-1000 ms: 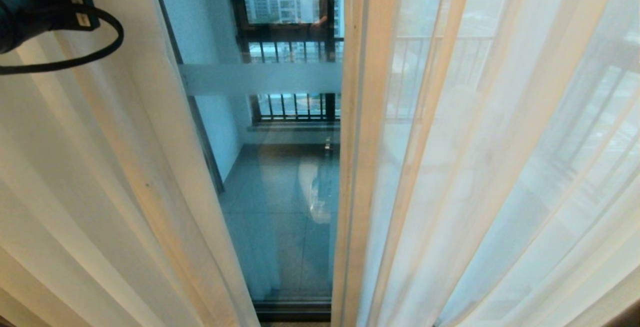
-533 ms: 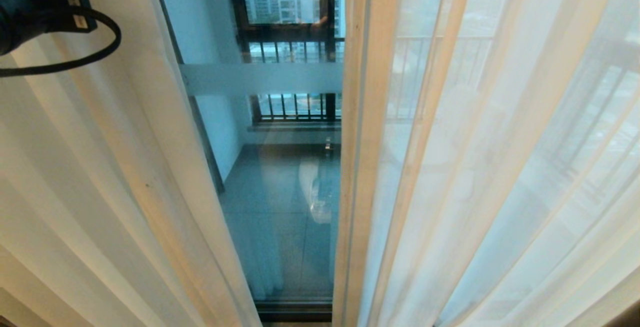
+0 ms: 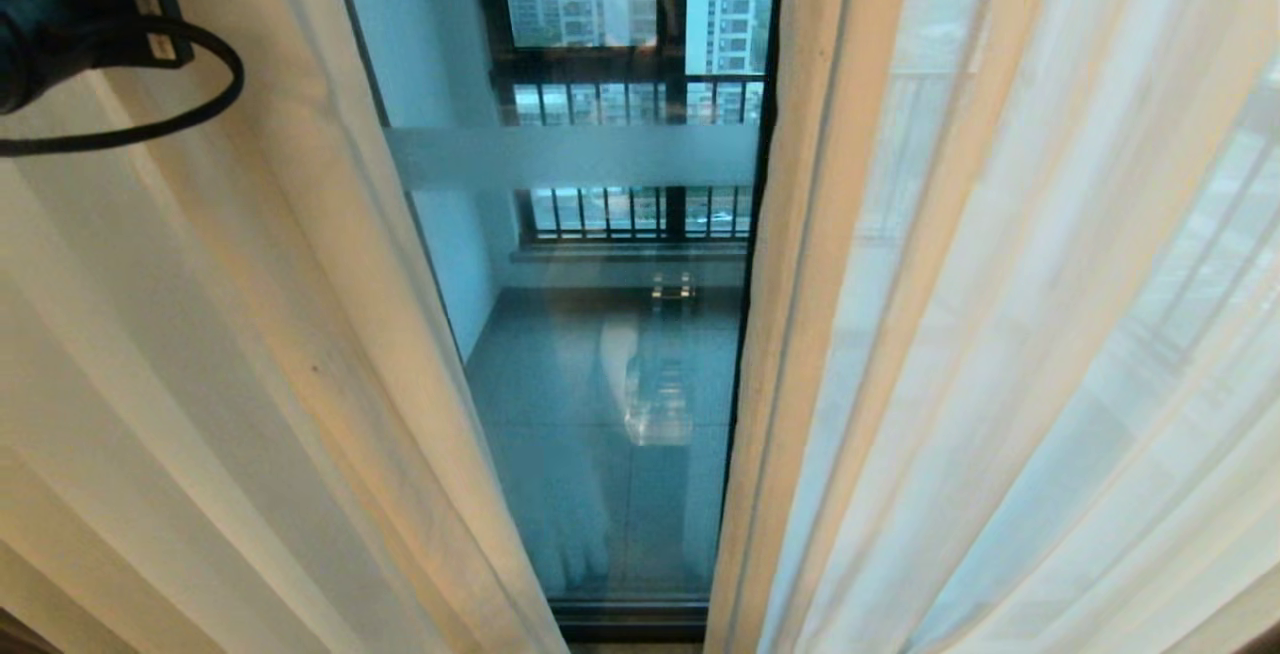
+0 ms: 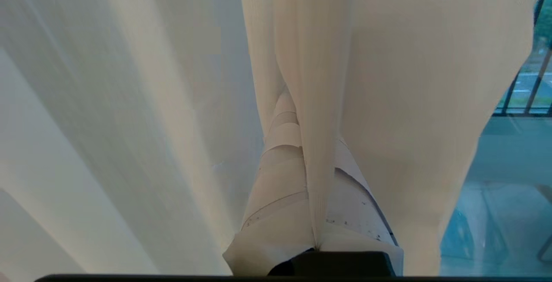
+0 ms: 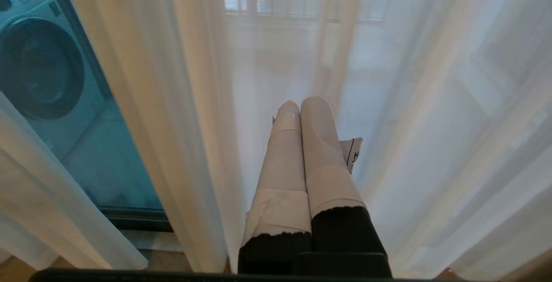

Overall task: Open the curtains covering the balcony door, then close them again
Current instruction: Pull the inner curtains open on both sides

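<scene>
From the head camera I see the curtains (image 3: 250, 354) parted into a gap, with the balcony door (image 3: 600, 354) showing between the left panel's inner edge and the right panel's inner edge, its frosted band (image 3: 570, 156) running across the pane. My left gripper (image 4: 308, 144) is pinching a fold of the curtains between its taped fingers (image 4: 280, 174), near that left panel's inner edge. My right gripper (image 5: 299, 105) hangs low in front of the right sheer panel with its fingers pressed together on nothing, and a washing machine (image 5: 39, 66) shows through the glass beside it.
</scene>
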